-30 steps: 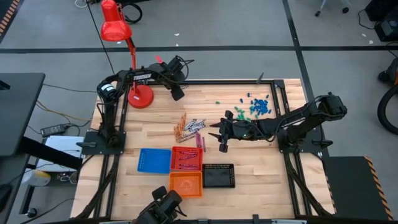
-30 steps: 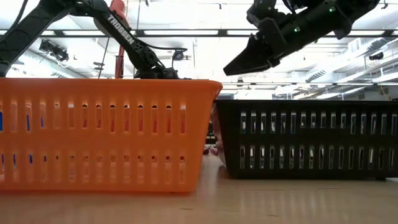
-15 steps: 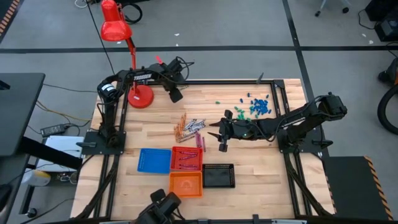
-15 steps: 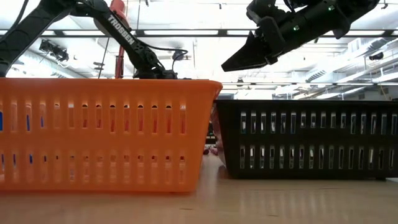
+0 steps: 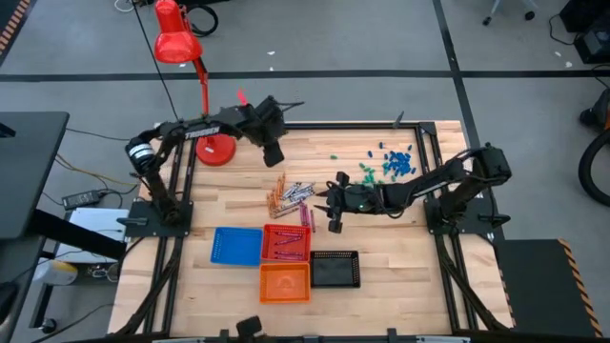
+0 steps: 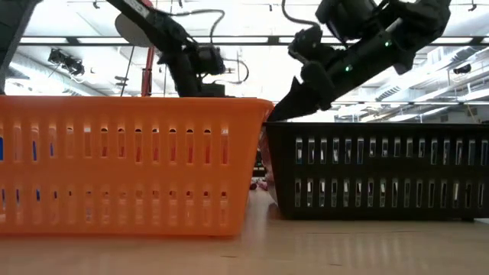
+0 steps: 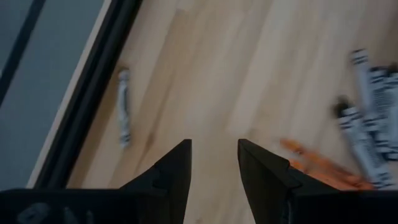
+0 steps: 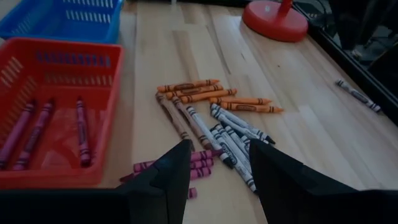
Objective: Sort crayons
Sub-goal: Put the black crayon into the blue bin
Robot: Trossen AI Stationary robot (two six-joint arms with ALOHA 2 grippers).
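Right pincer (image 5: 329, 203) nearer slim waxy crayons (image 5: 292, 194)

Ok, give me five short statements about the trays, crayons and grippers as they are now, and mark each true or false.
1. The red tray holds magenta crayons. True.
2. The blue tray is full of orange crayons. False: no crayons show in it; the orange crayons lie loose on the table.
3. The right gripper is clamped on a crayon. False: it is open and empty, beside the pile.
4. A lone grey crayon lies apart near the table's edge. True.
5. The left gripper is open and holds nothing. True.
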